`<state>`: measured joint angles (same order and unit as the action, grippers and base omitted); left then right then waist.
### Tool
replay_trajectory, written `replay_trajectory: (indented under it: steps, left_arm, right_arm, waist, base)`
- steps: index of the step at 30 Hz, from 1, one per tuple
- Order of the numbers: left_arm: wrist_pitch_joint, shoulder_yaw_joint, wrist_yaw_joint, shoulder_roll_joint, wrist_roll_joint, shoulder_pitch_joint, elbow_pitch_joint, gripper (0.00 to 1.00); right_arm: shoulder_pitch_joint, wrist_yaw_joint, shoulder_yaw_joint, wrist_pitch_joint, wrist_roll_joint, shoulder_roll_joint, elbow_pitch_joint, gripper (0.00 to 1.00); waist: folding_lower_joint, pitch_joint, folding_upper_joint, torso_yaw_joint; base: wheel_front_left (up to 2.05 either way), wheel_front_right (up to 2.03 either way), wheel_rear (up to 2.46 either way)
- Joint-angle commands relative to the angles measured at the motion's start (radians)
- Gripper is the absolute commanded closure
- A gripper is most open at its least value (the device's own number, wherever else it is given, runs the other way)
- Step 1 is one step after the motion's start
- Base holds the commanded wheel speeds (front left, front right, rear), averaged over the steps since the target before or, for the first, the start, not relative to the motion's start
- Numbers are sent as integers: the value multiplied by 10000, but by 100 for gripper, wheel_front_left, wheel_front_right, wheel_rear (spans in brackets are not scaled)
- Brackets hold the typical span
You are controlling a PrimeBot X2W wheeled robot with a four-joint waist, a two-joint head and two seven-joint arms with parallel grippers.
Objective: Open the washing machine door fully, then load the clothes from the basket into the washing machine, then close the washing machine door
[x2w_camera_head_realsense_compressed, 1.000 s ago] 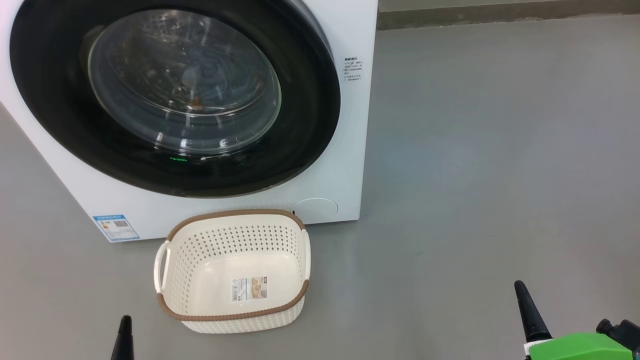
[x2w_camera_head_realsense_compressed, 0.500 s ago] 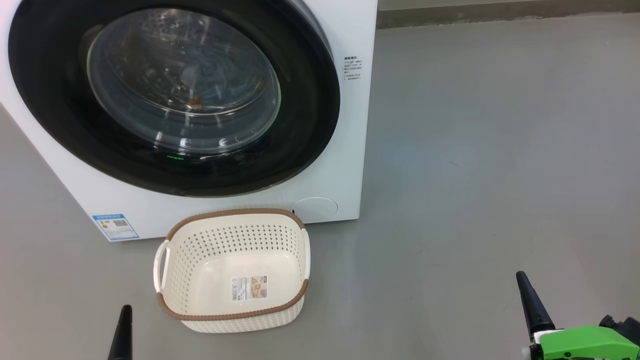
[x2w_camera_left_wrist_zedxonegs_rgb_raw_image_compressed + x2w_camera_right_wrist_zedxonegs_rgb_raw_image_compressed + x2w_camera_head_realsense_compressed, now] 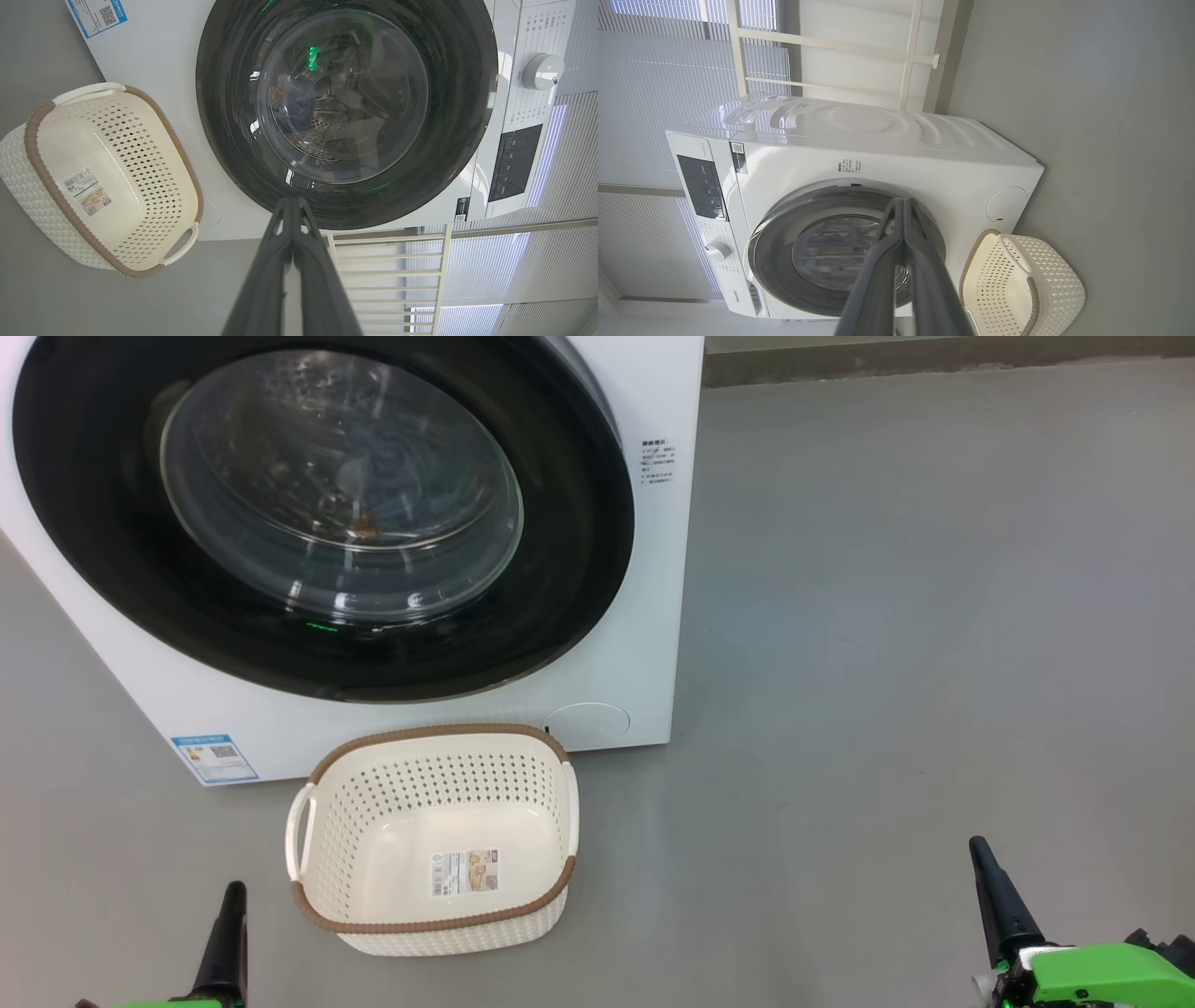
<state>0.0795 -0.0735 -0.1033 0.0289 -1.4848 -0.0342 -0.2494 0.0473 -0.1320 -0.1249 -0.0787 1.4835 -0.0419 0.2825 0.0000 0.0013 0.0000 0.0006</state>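
The white washing machine [image 3: 658, 616] stands at the upper left on the grey floor. Its door [image 3: 569, 569], with a black rim and a glass bowl, lies flush against the front. Behind the glass I make out bluish fabric with an orange spot, the clothes [image 3: 359, 523], also seen as the clothes [image 3: 294, 100] in the left wrist view. The basket [image 3: 322, 905] sits in front of the machine, holding nothing but a label. My left gripper [image 3: 233, 893] is shut at the lower left, near the basket's corner. My right gripper [image 3: 978, 847] is shut at the lower right, far from both.
Open grey floor [image 3: 887, 616] stretches to the right of the machine. A wall base [image 3: 934, 359] runs along the back. The control panel with its knob [image 3: 542, 70] is on the machine's upper front, and a white railing [image 3: 906, 51] stands behind it.
Both gripper tips have risen a little higher in the head view. The door, machine and basket have not moved.
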Motion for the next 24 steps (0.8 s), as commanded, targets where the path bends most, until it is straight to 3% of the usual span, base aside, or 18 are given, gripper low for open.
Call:
replay_trajectory:
  steps: [1, 10, 24]
  left_arm:
    - [86, -336, -172, 198, -268, -497, 144, 100]
    - [336, -400, -274, 213, -1240, -739, 39, 100]
    - [335, -400, -274, 213, -1240, -739, 39, 100]
  right_arm:
    - [528, 12, 160, -90, 290, -80, -315, 100]
    - [606, 13, 111, -345, 1251, -83, -378, 100]
    - [606, 13, 111, -345, 1252, -83, -378, 100]
  waist:
    - [0, 2, 0, 0]
    - [0, 18, 0, -6]
    - [0, 18, 0, -6]
  base:
    - [0, 0, 0]
    - [0, 0, 0]
    - [0, 0, 0]
